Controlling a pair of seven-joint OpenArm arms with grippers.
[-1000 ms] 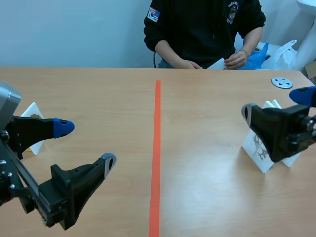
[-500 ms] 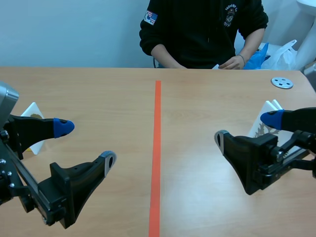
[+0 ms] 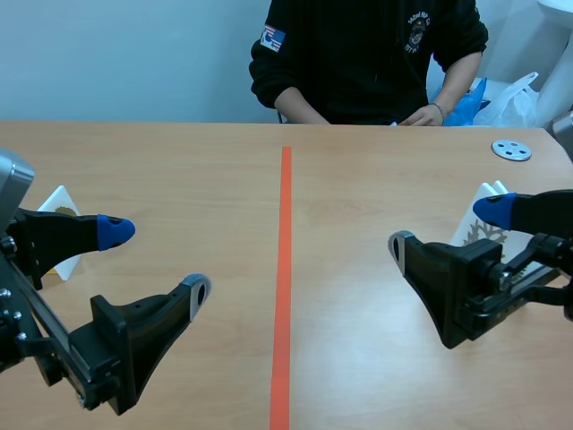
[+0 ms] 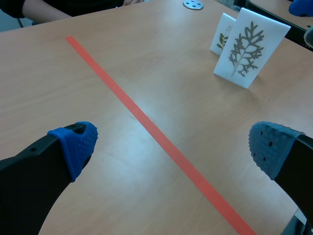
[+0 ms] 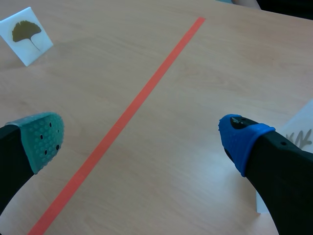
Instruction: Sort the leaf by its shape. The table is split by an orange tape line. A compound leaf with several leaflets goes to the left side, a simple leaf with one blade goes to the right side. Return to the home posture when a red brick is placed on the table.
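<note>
The white ginkgo-leaf card (image 3: pixel 58 204) stands upright at the scene's left edge. At mid right, the upright feathery-leaf card (image 4: pixel 249 48) stands just in front of a small-leaf card (image 4: pixel 222 33).

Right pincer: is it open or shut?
Open. The right pincer has its pads far apart, with nothing held between them.

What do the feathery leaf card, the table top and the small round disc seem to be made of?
Leaf card: probably stiff white card or plastic, matte; it stands flat, unbent.
Table top: wood-look laminate or wood, pale grain, slight sheen.
Disc: likely metal, grey, with punched holes.
</note>
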